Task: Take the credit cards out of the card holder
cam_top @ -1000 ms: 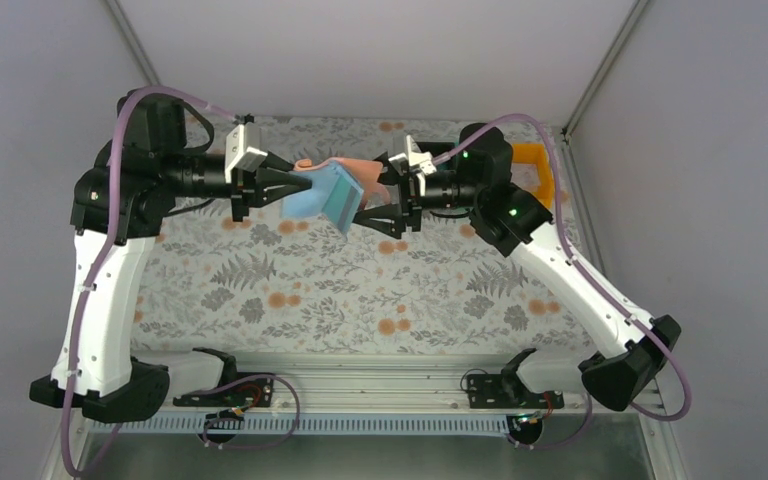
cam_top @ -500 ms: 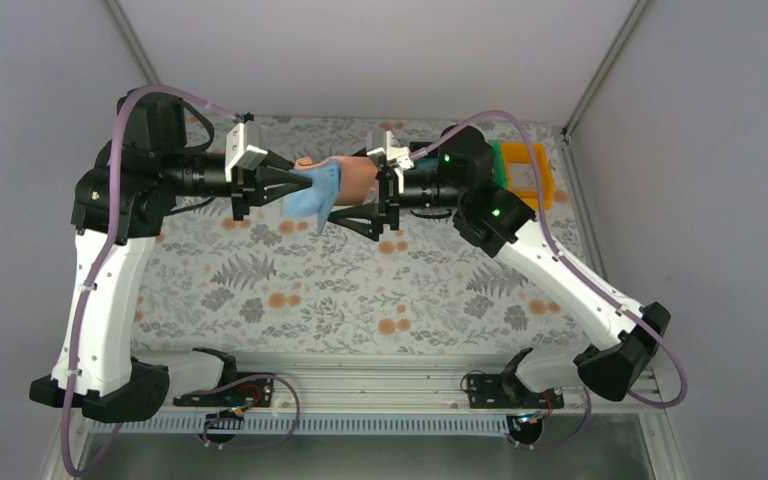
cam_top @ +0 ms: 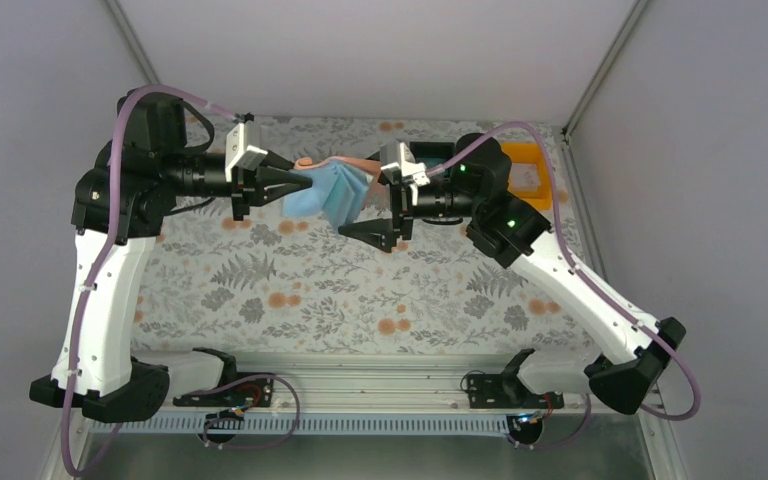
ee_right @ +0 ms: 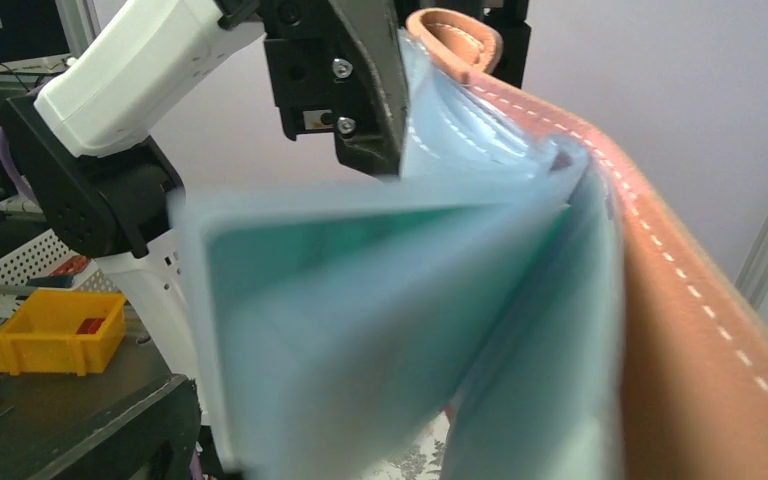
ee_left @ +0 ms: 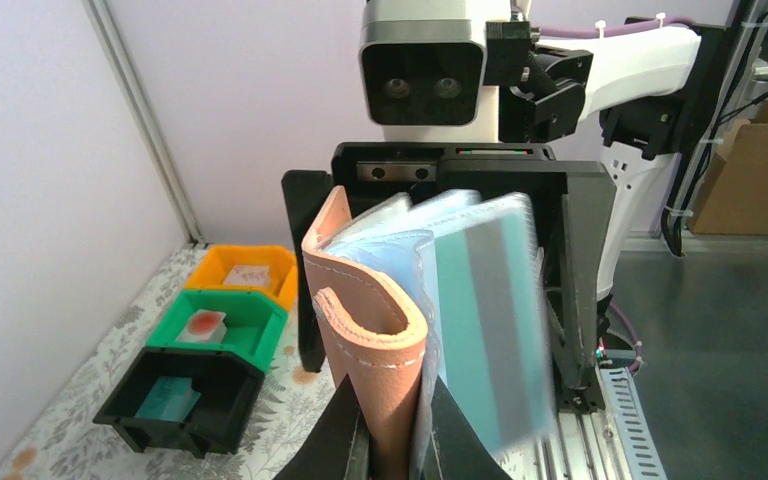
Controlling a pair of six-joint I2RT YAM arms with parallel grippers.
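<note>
Salmon-tan side out, clamps the card holder (cam_top: 335, 186) in the left gripper (cam_top: 301, 181), fanning seemingly 1 teal credit card (ee_left: 485, 320) toward the spread right gripper (cam_top: 376, 200) just beside.

Quantities: card holder (ee_left: 370, 330), one. Bins, three: black bin (ee_left: 130, 405), green bin (ee_left: 250, 345), orange bin (ee_left: 210, 272). Cards in view, four: one teal card (ee_left: 485, 320) in the holder, one inside each bin.

The top view looks down from behind over the whole table (cam_top: 360, 290). The wrist views face each other at close range; all three share the card holder (cam_top: 332, 190).
</note>
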